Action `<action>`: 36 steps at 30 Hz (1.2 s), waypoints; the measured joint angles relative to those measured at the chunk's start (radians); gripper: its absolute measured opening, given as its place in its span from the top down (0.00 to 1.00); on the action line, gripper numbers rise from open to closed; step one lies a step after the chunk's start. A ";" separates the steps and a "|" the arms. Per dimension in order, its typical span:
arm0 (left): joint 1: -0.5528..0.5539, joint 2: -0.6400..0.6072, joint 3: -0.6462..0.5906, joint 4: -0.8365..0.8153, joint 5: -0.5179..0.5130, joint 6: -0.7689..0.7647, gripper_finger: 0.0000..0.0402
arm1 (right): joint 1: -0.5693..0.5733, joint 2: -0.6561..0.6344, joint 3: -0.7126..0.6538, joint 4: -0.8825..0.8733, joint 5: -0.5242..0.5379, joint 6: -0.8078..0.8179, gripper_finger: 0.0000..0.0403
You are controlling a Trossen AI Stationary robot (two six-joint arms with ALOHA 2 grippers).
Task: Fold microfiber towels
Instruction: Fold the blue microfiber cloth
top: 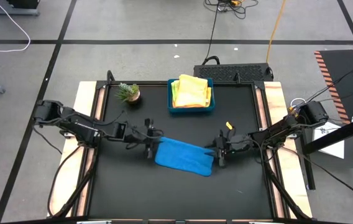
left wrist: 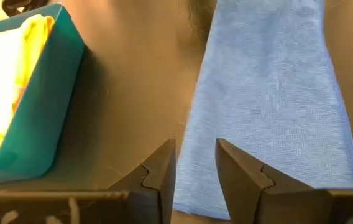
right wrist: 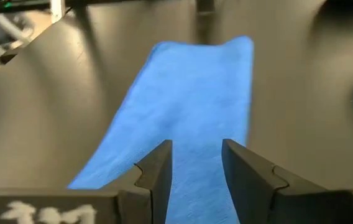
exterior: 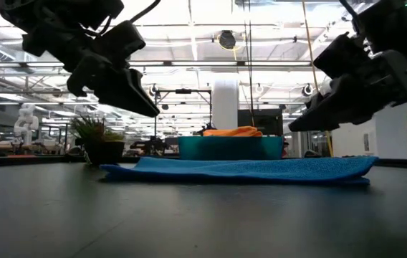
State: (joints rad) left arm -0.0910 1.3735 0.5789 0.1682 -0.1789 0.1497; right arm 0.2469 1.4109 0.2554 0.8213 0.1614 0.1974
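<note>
Lying flat near the middle of the table [top: 238, 186], toward its front edge, the blue towel [top: 184, 156] looks already doubled into a long strip, one short end by each arm. The left pincer [top: 151, 145] hangs just over the strip's left end and the right pincer [top: 219, 154] just over its right end; the low view shows both clear of the cloth, and each wrist view shows the two fingers apart with nothing between them. My reading is that the first fold is done and the second is in hand. The next move would call for one pincer to drop onto its end, pinch both layers and carry them across to the opposite end while the other pins or stays clear. Behind, at the table's rear edge, a blue tray [top: 191, 108] holds yellow and orange towels [top: 192, 92], and a small potted plant [top: 128, 93] stands toward the rear left corner. The tabletop is a dark mat between pale wooden side strips; beyond it lies a grey floor with cables and a bright, open workshop hall.
</note>
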 joint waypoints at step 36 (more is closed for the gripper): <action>0.039 0.001 0.000 0.036 0.017 -0.047 0.71 | 0.001 0.000 0.000 -0.183 0.078 0.060 0.68</action>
State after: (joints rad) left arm -0.0517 1.3746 0.5789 0.2046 -0.1618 0.1028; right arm 0.2481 1.4109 0.2554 0.6383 0.2394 0.2571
